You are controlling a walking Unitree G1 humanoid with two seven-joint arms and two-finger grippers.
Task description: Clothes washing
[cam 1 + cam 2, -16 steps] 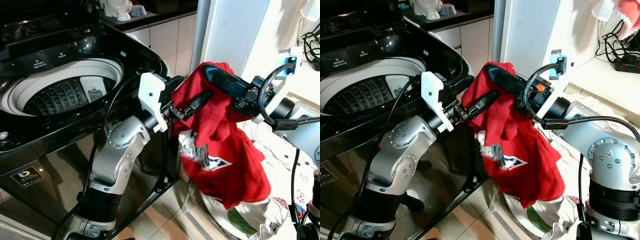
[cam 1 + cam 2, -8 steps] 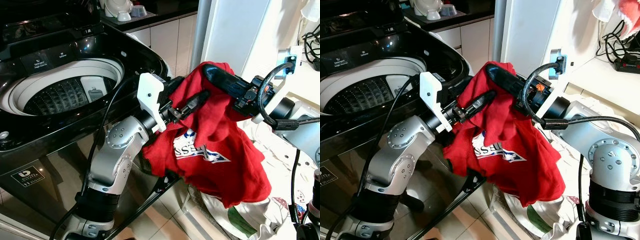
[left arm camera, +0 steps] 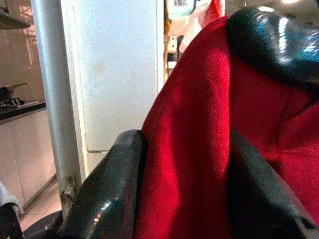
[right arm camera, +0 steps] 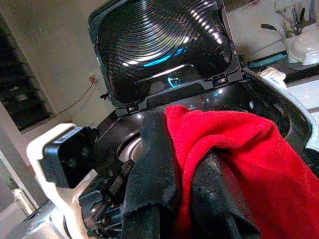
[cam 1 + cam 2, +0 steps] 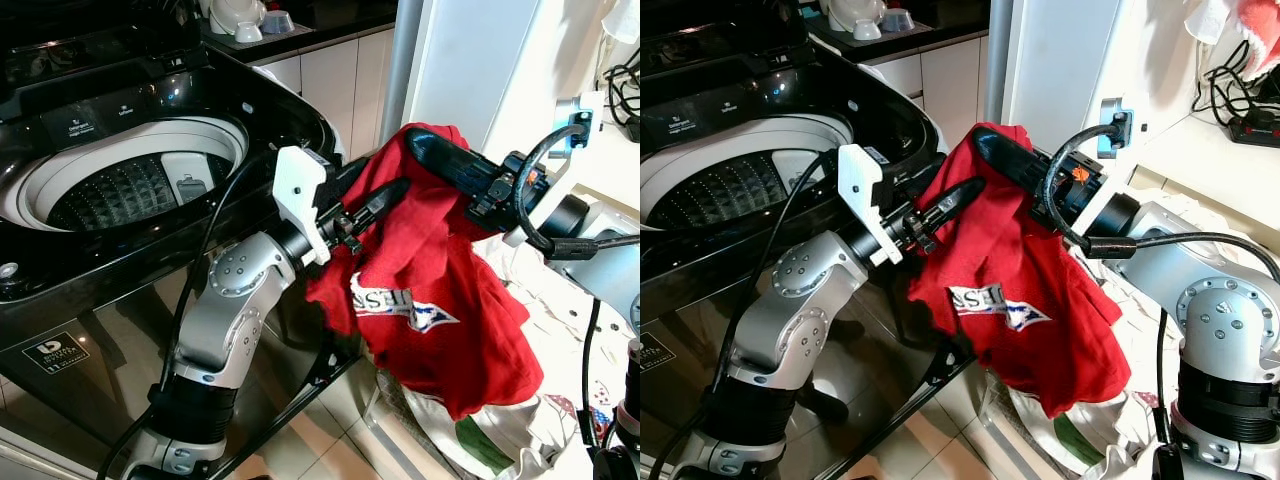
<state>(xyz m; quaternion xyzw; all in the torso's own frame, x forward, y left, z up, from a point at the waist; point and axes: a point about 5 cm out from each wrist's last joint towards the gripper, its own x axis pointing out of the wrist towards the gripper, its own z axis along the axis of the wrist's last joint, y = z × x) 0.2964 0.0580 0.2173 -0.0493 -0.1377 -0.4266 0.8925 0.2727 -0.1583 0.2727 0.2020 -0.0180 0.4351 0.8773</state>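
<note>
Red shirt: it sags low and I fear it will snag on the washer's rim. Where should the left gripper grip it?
Probably the loose lower hem of the red shirt, from the washer side. The right gripper pins the top; the left gripper sits high in the folds, so the bottom dangles.
</note>
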